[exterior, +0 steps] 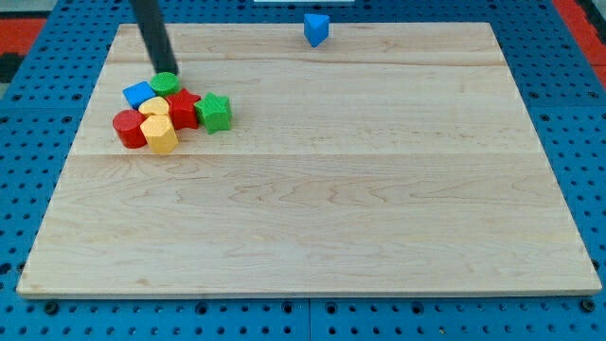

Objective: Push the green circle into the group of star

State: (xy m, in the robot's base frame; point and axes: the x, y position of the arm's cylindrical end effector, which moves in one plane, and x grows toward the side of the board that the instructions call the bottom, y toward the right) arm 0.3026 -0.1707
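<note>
Green circle [165,83]: smooth ridged disc, atop a tight cluster touching blue cube [139,94] and red star [184,108]; green star [215,112] just right. My tip [169,70], a bare dark rod without any claw, touches the circle's upper edge. Blue triangle [316,28] sits well apart, on pale wooden board [379,189].

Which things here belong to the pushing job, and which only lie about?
Job: my tip, touching the green circle from the view's top; red star and green star, just below-right of it.

Lying about: blue block, yellow block, yellow hexagon, red cylinder, blue triangle far off.
</note>
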